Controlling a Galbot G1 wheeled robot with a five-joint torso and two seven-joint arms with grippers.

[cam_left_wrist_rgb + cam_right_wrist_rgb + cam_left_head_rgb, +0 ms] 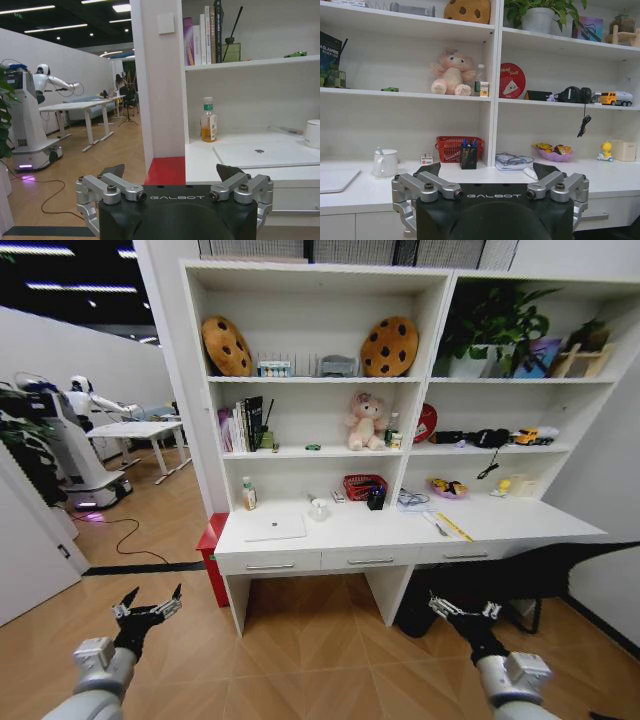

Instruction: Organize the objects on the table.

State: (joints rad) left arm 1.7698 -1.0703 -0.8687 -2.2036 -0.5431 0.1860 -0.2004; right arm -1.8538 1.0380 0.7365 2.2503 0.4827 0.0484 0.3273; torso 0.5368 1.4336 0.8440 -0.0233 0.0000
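Risk: both arms hang low over the wooden floor, short of the tabletop (pixel 520 525), so any reach from here would likely fall short or clip the drawer fronts (pixel 370 561); the base probably has to close in first
Risk, clutter: the white mug (pixel 385 163), black pen cup (pixel 468 157) and red basket (pixel 451 148) stand close together near the shelf divider, so a wide claw coming in could knock a neighbour over
Risk, laptop: the silver laptop (pixel 275 528) lies flat and closed on the left part of the tabletop; thin and flush, it looks hard to pinch without sliding it toward the edge
Left claw (pixel 148 612): fingers spread apart, holding nothing, low at the left, well apart from the tabletop and below its level
Right claw (pixel 465 609): fingers also apart and empty, low at the right, in front of the desk's right end
Laptop relative to left claw: ahead and above, slightly to its right; in the left wrist view it sits beyond the claw, with the tea bottle (pixel 208 121) upright just behind it
Pen cup relative to right claw: ahead, above, and to its left, near the middle
Green toy car (pixel 390 89): on the shelf above the tabletop, not on it
Pens (pixel 436 525): standing in the black pen cup, beside the red basket
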